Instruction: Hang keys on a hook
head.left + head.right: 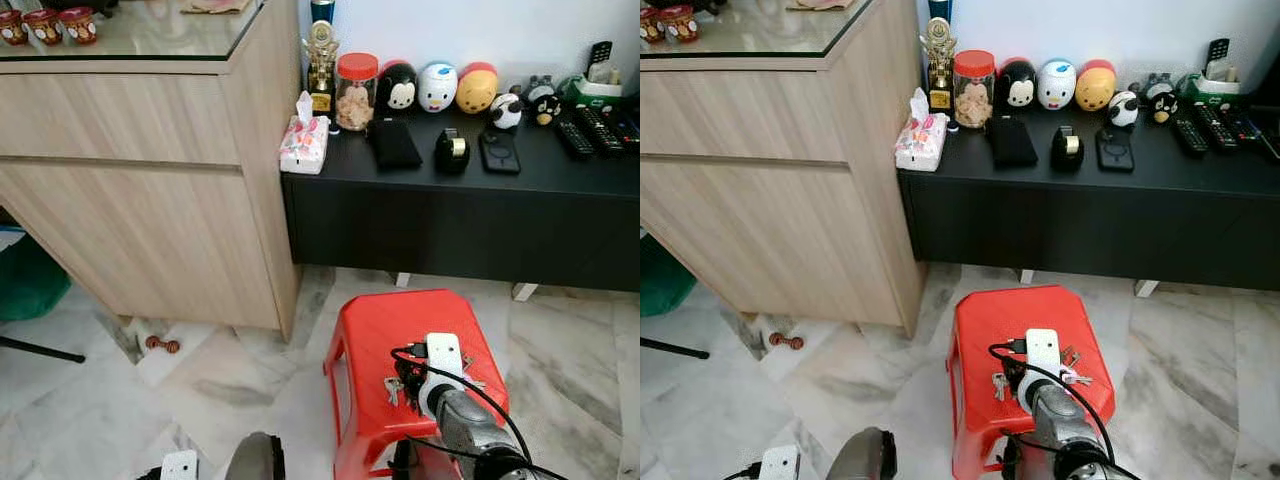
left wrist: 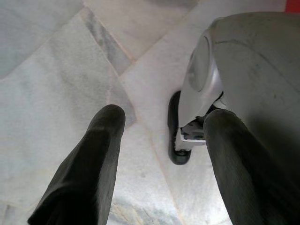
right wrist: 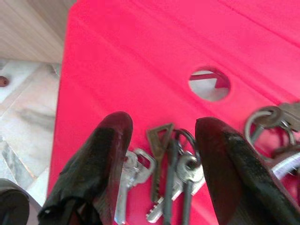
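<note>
At lower centre we see the keys (image 3: 166,180), a silver and dark bunch on rings, lying on the red stool (image 1: 385,330). Our right gripper (image 3: 161,154) hangs over them, fingers spread apart. Our left gripper (image 2: 159,154) hangs spread above the marble floor (image 2: 51,70).

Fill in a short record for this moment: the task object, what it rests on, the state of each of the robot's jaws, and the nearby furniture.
task object: bunch of keys, several keys on rings
support: lying flat on the red plastic stool, near its front edge
right gripper: jaws open, one finger on each side of the keys, not yet closed on them
left gripper: jaws open, holding nothing, over the marble floor
furniture: black low cabinet behind the stool; wooden cabinet to the robot's left
hook: cannot be made out
</note>
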